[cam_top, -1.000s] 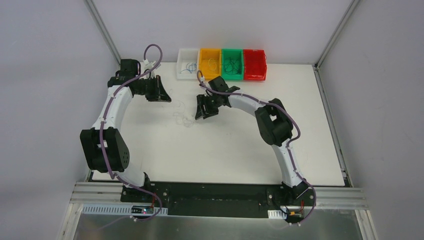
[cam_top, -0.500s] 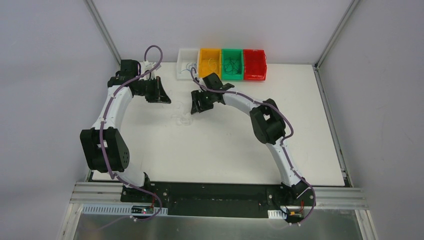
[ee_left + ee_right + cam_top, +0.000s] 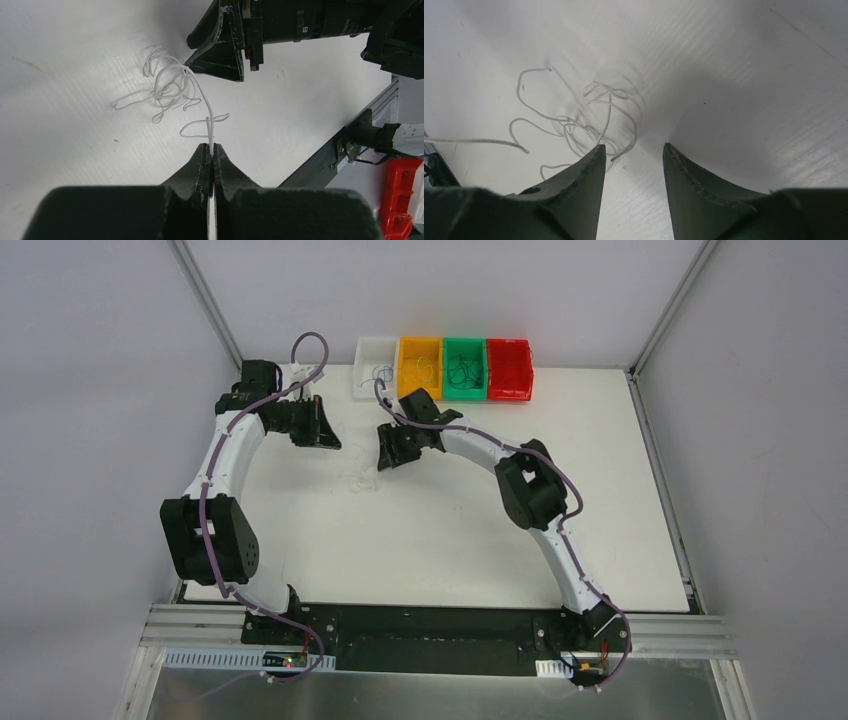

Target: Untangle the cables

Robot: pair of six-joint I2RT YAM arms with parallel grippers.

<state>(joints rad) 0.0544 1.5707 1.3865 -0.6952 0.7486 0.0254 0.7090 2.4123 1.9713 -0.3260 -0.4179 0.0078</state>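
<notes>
The left end effector (image 3: 211,148) is pinched tight on one white strand (image 3: 211,132), holding it up out of the white cables (image 3: 167,92) knotted on the counter (image 3: 65,150) near its middle. The right end effector (image 3: 631,150), spread, hovers over the knot, probably to pin it.

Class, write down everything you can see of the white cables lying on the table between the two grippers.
The white cables are very thin, glossy strands curled into a loose knot of loops with free ends sticking out. The knot lies on the white table. One strand rises from it in an arc and is pinched in the shut left gripper. The open right gripper hangs just beside the knot; whether it touches cannot be told.
</notes>
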